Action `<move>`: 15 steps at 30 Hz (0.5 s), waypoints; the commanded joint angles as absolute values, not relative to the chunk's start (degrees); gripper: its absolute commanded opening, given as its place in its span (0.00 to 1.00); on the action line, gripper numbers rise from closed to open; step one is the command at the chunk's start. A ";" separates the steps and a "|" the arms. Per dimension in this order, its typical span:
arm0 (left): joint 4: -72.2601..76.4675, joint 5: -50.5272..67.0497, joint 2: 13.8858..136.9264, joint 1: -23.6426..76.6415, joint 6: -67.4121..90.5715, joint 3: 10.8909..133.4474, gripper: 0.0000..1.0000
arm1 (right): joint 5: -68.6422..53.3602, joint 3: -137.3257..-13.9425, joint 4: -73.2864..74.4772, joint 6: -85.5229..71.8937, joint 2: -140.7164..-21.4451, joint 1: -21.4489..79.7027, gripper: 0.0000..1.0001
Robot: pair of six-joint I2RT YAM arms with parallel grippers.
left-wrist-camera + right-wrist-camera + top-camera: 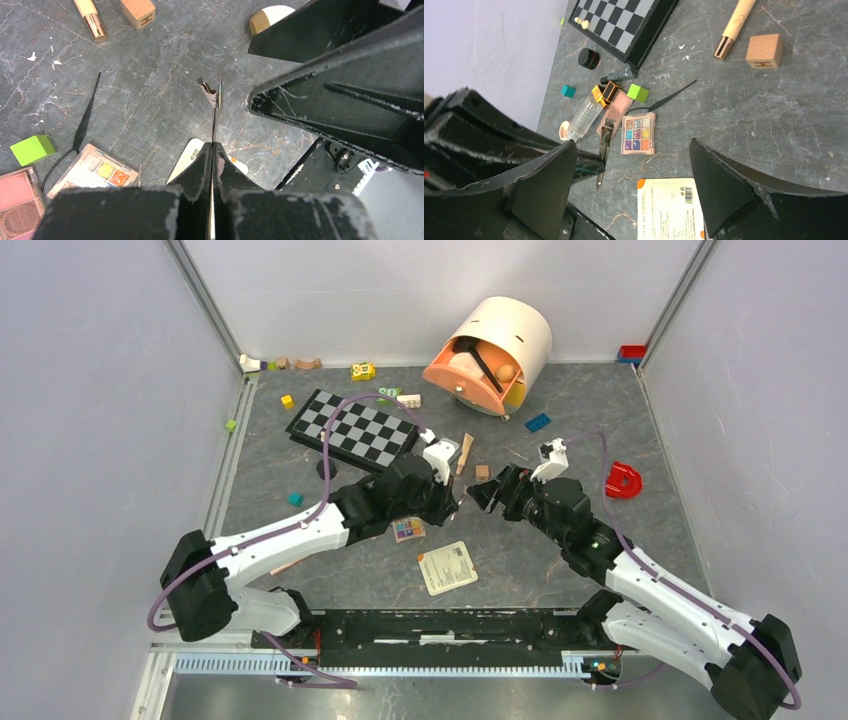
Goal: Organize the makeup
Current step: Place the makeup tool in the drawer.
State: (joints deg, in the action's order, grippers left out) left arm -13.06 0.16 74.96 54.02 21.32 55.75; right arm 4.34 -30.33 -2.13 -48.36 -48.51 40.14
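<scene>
Here, left pincer (212, 150) clenches one thin tool (215, 97); right pincer (633, 150) gapes near one multicolour palette (639, 133).

Palette (408, 530) left of card (447, 567) — chessboard (355, 428) behind

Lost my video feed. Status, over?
Left gripper shut on slim metal tool. Right gripper open, empty, facing it. Multicolour palette and white card on table beneath.
</scene>
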 commanded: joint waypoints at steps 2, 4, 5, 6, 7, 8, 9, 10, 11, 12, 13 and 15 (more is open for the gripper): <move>-11.11 -6.63 76.60 56.88 20.40 58.53 0.02 | 8.39 -31.19 -2.36 -55.39 -48.45 40.43 0.87; -11.46 -7.08 77.18 57.20 20.06 58.86 0.02 | 7.86 -30.72 -3.41 -55.80 -48.33 40.43 0.85; -11.56 -7.24 77.32 57.39 19.89 58.97 0.02 | 7.67 -30.55 -3.75 -55.84 -48.40 40.43 0.84; -11.60 -7.30 77.39 57.59 19.71 59.07 0.02 | 7.44 -30.50 -3.90 -55.90 -48.63 40.43 0.83; -11.59 -7.38 77.44 57.84 19.48 59.22 0.02 | 7.36 -30.41 -4.08 -55.90 -48.78 40.43 0.82; -11.56 -7.47 77.45 58.06 19.29 59.31 0.02 | 7.31 -30.35 -4.13 -56.00 -49.06 40.43 0.81; -11.56 -7.56 77.52 58.28 19.04 59.45 0.02 | 7.30 -30.24 -4.13 -56.11 -49.37 40.43 0.79; -11.55 -7.50 77.59 58.44 18.87 59.54 0.02 | 7.36 -30.09 -4.13 -56.29 -49.73 40.39 0.78; -11.47 -7.41 77.59 58.60 18.66 59.63 0.02 | 7.34 -29.93 -4.13 -56.50 -50.10 40.42 0.76; -11.49 -7.16 77.53 58.67 18.49 59.72 0.02 | 7.17 -29.69 -4.41 -56.68 -50.39 40.39 0.74; -11.49 -6.84 77.62 58.85 18.25 59.81 0.02 | 6.91 -29.43 -5.12 -56.79 -50.74 40.42 0.72; -11.51 -6.17 77.87 59.10 17.81 59.94 0.02 | 6.26 -28.95 -6.49 -56.95 -51.16 40.42 0.67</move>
State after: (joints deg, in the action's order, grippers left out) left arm -13.21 -5.93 77.43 58.35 21.26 57.39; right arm 6.33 -29.95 -3.07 -55.70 -50.37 40.14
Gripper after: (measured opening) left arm 0.033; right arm 0.703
